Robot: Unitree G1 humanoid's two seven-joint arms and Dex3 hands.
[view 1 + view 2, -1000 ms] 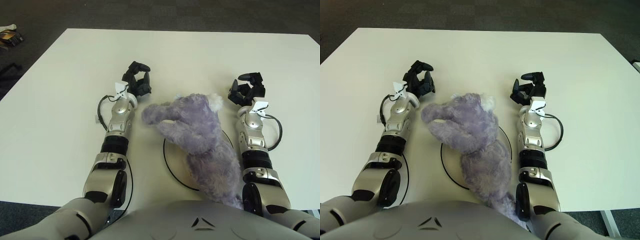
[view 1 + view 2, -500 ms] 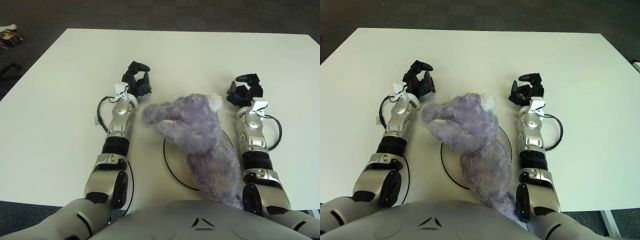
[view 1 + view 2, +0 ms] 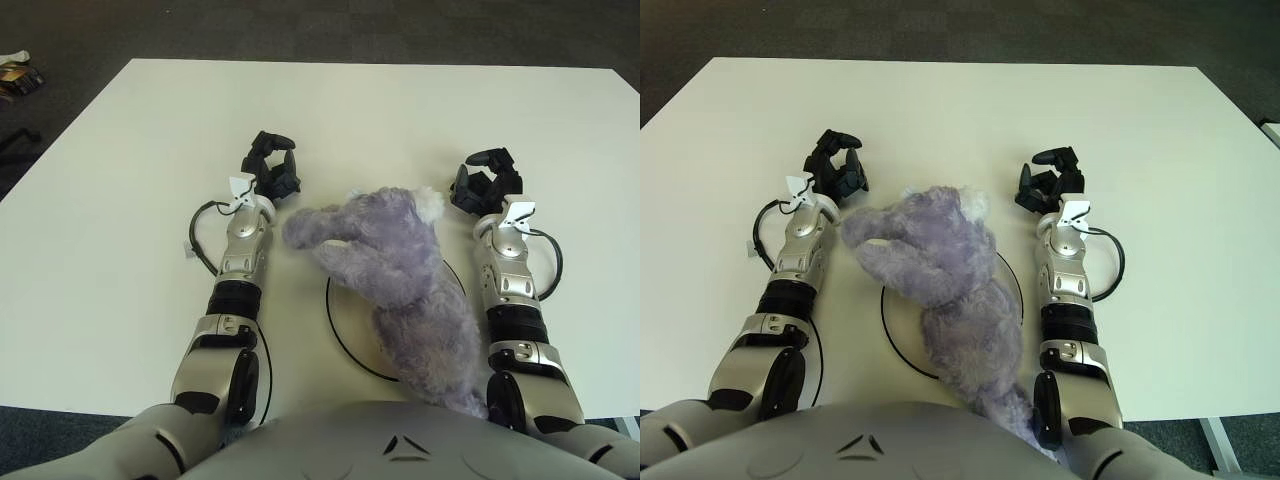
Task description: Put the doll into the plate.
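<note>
One white surface (image 3: pixel 120 200) carries everything in view, and it is the largest thing there, running well past both arms to the far edge. Next in size is the single doll (image 3: pixel 400 285), a purple plush animal lying lengthwise toward the robot's body, its head and one stubby limb pointing away and to the left. It already lies across the one plate (image 3: pixel 340 335), a flat white dish whose dark rim shows only as an arc on the left and a short stretch on the right, the rest being hidden beneath the fur; the head end and the tail end both hang beyond the rim, so the doll sits over the plate rather than neatly inside it. Judged from that, the placing looks essentially done, and the hands seem to be clear of the toy for that reason. Two hands are in view, one on each side. The left hand (image 3: pixel 270 168) shows just beyond and to the left of the doll's outstretched limb, apart from it, its fingers (image 3: pixel 283 142) loosely curled and holding nothing. The right hand (image 3: pixel 1048 183) shows to the right of the doll's head, near but not touching, its fingers (image 3: pixel 1052 156) likewise half bent around empty air. Whether either hand touches the surface cannot be told from these views.
</note>
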